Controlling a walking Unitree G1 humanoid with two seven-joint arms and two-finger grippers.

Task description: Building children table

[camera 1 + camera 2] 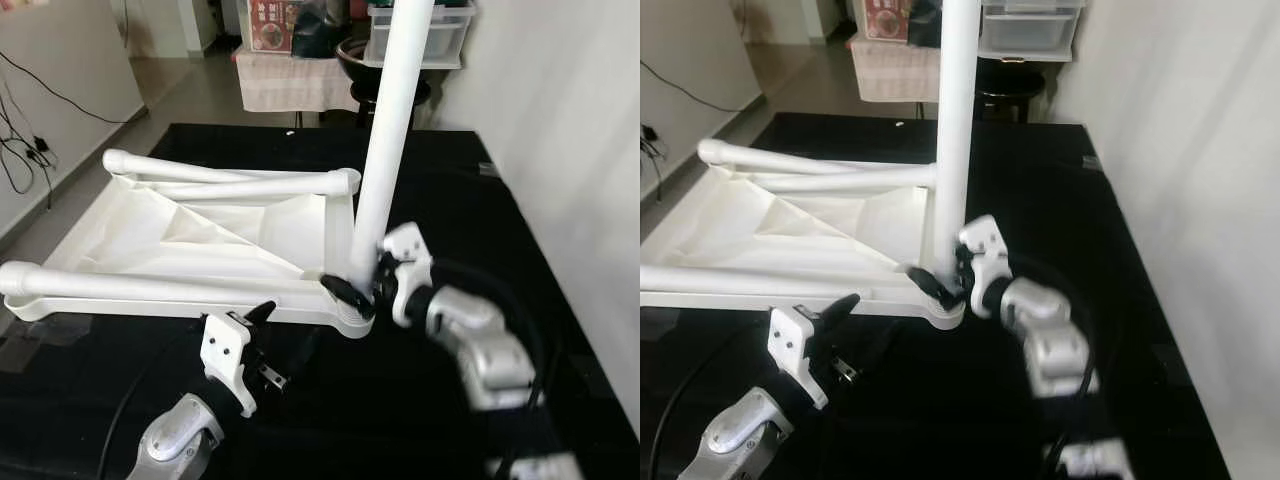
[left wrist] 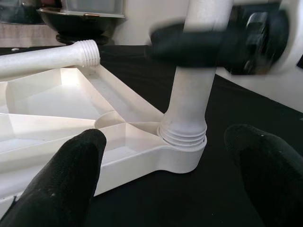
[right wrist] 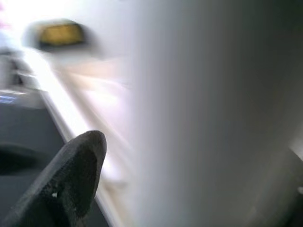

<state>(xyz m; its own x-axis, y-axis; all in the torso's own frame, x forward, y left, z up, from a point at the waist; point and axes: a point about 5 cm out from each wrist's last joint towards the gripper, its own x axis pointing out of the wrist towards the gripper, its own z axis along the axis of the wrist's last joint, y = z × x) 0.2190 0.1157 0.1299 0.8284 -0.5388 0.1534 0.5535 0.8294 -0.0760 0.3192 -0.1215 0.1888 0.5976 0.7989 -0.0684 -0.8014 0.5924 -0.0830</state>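
A white plastic tabletop (image 1: pixel 200 235) lies upside down on a black surface. One white leg (image 1: pixel 390 130) stands upright in the socket (image 2: pixel 182 142) at its near right corner. My right gripper (image 1: pixel 362 285) is open around this leg just above the socket, and one black finger (image 2: pixel 189 42) crosses the leg. Another leg (image 1: pixel 150 285) lies along the tabletop's near edge. Two more legs (image 1: pixel 240 185) rest across its far side. My left gripper (image 2: pixel 165 179) is open, low in front of the near edge and facing the socket, holding nothing.
The black surface (image 1: pixel 420 160) reaches right to a white wall (image 1: pixel 560 150). Behind stand a cloth-covered table (image 1: pixel 290 80), a dark bowl (image 1: pixel 355 55) and a clear storage box (image 1: pixel 420 35). Cables (image 1: pixel 25 150) hang against a wall at the left.
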